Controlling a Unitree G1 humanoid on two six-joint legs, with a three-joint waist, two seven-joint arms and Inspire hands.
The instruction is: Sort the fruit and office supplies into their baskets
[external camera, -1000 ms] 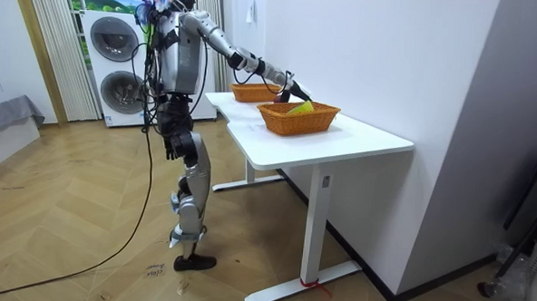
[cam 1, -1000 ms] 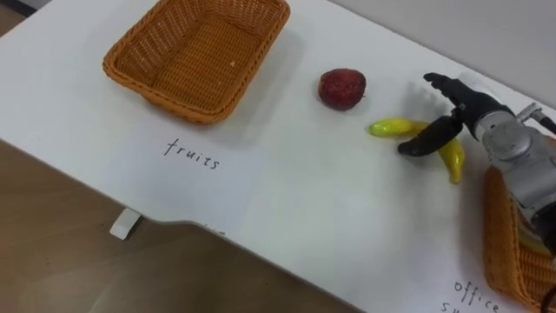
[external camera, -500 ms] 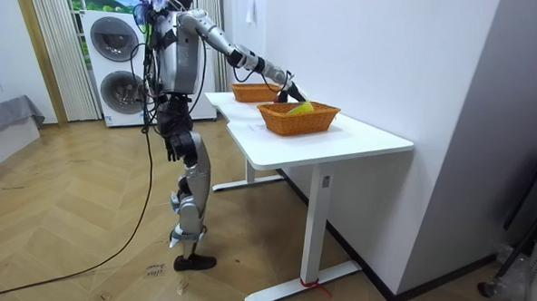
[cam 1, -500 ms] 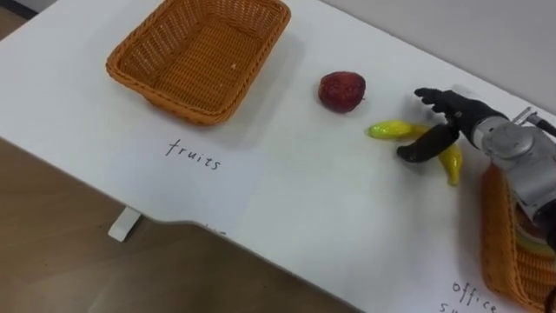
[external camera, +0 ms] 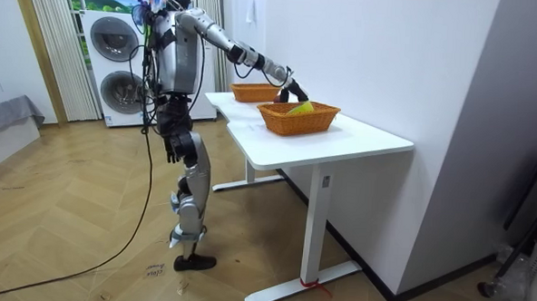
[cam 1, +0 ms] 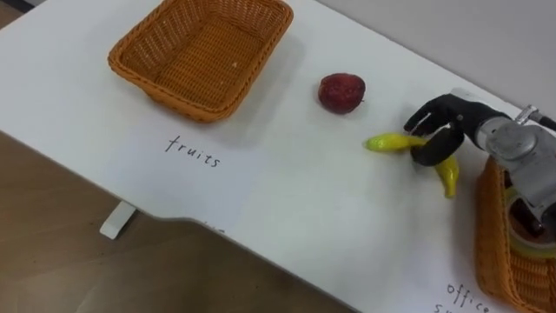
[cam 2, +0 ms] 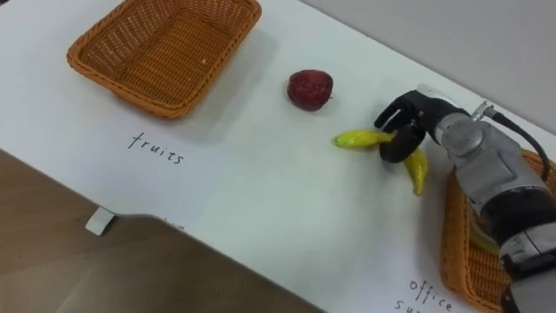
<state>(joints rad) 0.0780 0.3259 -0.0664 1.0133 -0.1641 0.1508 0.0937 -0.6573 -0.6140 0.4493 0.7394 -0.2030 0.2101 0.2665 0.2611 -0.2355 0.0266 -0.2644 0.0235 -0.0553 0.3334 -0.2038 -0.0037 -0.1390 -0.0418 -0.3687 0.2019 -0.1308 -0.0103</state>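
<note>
A yellow banana (cam 1: 387, 142) lies on the white table (cam 1: 287, 200), right of a dark red apple (cam 1: 340, 91). My right hand (cam 1: 452, 117) comes in from the right and sits over the banana's middle, fingers curled down round it and thumb below; both banana ends stick out. The fruit basket (cam 1: 139, 74), an orange wicker tray, stands at the far left above a paper marked "fruits" (cam 1: 193, 150). The office basket (cam 1: 491, 252) is at the right edge, under my forearm, with something yellow inside. In the room view I stand at the table's long front side, right hand (external camera: 290, 82) reaching between the baskets.
The table's near edge (cam 1: 130, 204) runs diagonally across the lower left, with wooden floor below it. A second paper label (cam 1: 460, 296) lies by the office basket. A white wall runs close behind the table.
My right hand has lowered onto the banana and its fingers, spread before, have curled round it. The banana has turned slightly. The view has shifted a little.
</note>
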